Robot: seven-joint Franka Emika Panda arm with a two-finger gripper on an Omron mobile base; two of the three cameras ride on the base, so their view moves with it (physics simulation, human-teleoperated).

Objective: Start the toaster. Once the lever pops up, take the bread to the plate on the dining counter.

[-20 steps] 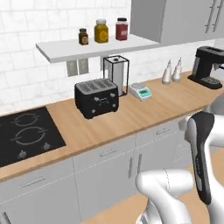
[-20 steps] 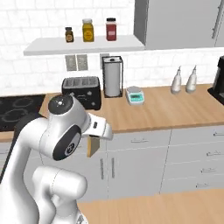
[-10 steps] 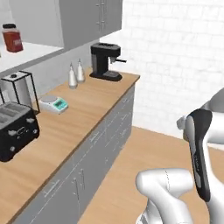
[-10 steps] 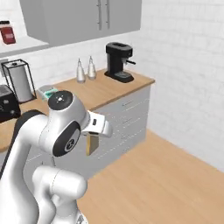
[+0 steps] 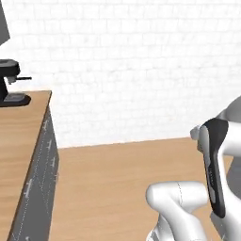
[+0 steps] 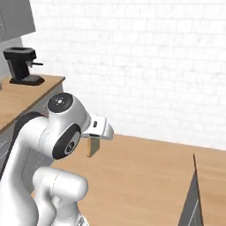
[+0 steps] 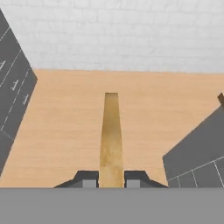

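A thin golden-brown slice of bread (image 7: 111, 135) stands edge-on between my two dark fingertips in the hand view, with my gripper (image 7: 111, 178) shut on its lower end. In the right base view the same bread (image 6: 92, 148) hangs below the white hand, where the gripper (image 6: 93, 139) is tucked close in front of the arm's shoulder, above the wooden floor. The toaster and the plate are out of view.
A black coffee machine (image 6: 22, 65) stands on the wall-side wood counter (image 5: 19, 141) at the left, above grey drawer fronts (image 5: 40, 188). A white brick wall (image 5: 132, 70) is ahead. The corner of a grey cabinet (image 6: 193, 201) rises at the lower right, over open wooden floor (image 6: 145, 172).
The whole picture has swung to the right as the base turned: toaster, hob and shelf have left the views at the left, the coffee machine has slid left. The bread stays gripped.
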